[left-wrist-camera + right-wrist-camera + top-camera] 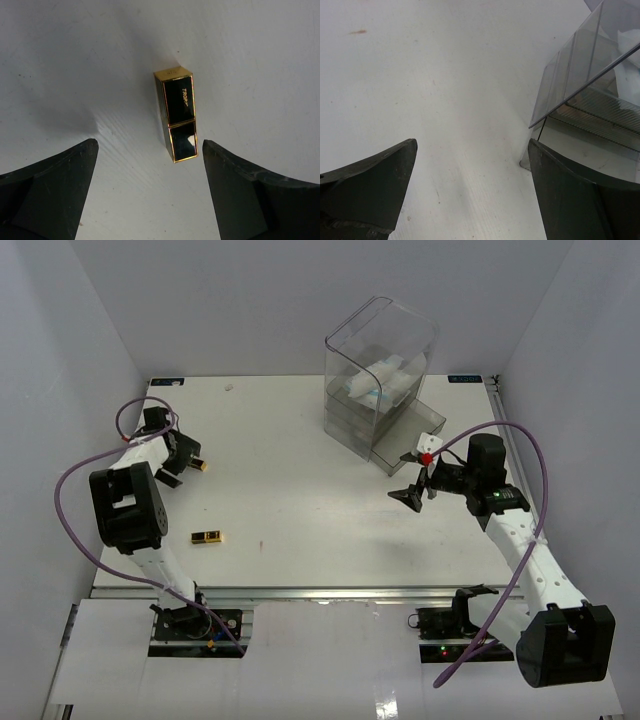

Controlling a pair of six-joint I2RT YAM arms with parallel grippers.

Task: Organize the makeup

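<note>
Packets (385,381) in clear box (347,421); left end effector (150,150), right end effector (472,150) both agape

We're over a white tabletop (300,510), evenly lit and lightly speckled, boxed in by plain pale walls, the left wall (60,360), the back wall (250,300) and the right wall (590,350), with a silver metal rail (330,592) along its near edge and a white panel (330,670) below.

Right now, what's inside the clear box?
White and light-blue packets lie in the top part of the box. What the lower drawers hold can't be made out.
</note>
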